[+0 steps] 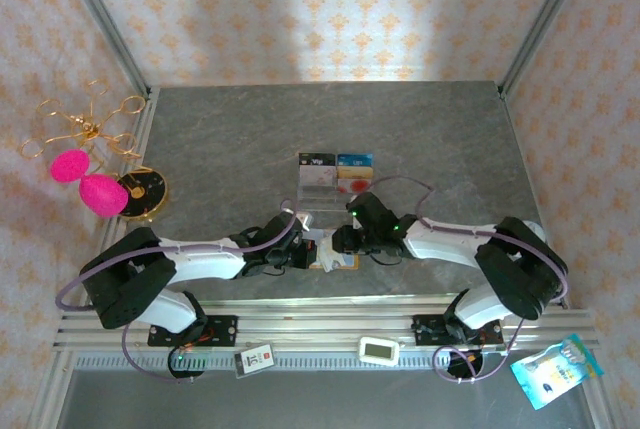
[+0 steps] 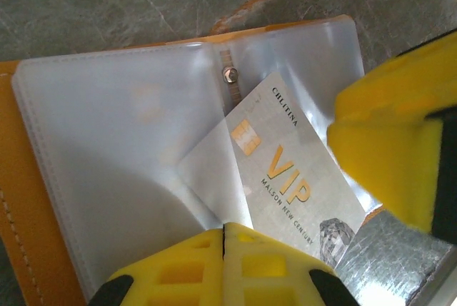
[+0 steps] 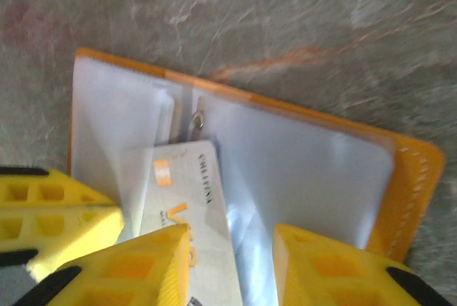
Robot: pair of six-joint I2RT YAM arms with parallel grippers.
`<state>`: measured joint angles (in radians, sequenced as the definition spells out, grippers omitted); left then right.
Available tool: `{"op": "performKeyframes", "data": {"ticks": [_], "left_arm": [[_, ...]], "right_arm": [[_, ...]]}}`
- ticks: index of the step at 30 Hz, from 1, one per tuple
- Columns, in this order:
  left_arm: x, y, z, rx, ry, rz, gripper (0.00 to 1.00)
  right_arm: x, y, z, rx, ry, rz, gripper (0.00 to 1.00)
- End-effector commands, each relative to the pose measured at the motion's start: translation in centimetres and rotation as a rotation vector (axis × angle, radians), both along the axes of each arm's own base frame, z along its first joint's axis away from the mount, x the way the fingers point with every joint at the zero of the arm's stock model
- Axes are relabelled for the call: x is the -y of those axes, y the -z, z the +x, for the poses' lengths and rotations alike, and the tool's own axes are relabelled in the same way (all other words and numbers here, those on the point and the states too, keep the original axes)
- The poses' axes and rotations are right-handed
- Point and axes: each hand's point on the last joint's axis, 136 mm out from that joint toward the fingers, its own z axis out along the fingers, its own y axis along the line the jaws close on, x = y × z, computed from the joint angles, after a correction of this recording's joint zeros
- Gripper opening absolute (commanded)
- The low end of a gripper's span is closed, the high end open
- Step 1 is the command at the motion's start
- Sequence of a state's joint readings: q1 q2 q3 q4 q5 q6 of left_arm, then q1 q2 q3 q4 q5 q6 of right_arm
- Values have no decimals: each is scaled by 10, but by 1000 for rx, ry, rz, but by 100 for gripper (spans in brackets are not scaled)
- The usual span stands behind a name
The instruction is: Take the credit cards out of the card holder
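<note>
We are working on the grey stone-patterned table [image 1: 450, 129], which is filling the middle of the overhead view. Both arms are reaching inward from the bottom corners, so their wrists are meeting at lower centre. Just above that meeting point, the clear tray [image 1: 335, 189] is standing with several cards [image 1: 355, 160] lined along its upper edge; we are judging these to be cards set out of the wallet. The card holder [image 2: 107, 142] is lying open and flat on the table between the two grippers, orange cover down and clear sleeves up, so the pockets are reachable from above. The left gripper [image 2: 223, 249] is sitting at the bottom edge of its wrist view with its fingers clenched together over the near edge of the sleeves. We are judging that it is pinning the holder against sliding, though we cannot tell what lies between the pads. The right gripper [image 3: 230, 245] is hanging with its fingers released and parted over the exposed end of the VIP card [image 2: 285, 170]. That card is lying at a slant at centre right of the left wrist view, partly out of its sleeve, which is offering a free end to grasp. The small metal stud [image 2: 229, 73] is sitting on the spine at upper centre.
</note>
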<state>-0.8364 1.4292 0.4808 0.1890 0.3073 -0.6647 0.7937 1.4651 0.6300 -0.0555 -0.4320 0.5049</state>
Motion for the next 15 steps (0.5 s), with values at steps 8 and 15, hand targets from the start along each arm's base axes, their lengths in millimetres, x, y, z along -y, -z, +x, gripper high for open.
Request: {"op": "performKeyframes", "data": {"ticks": [8, 15], "left_arm": [[6, 3, -1, -34, 5, -1, 3], [9, 9, -4, -50, 16, 16, 1]], "right_arm": [[-7, 10, -21, -59, -108, 45, 34], [-10, 19, -22, -93, -72, 71, 24]]}}
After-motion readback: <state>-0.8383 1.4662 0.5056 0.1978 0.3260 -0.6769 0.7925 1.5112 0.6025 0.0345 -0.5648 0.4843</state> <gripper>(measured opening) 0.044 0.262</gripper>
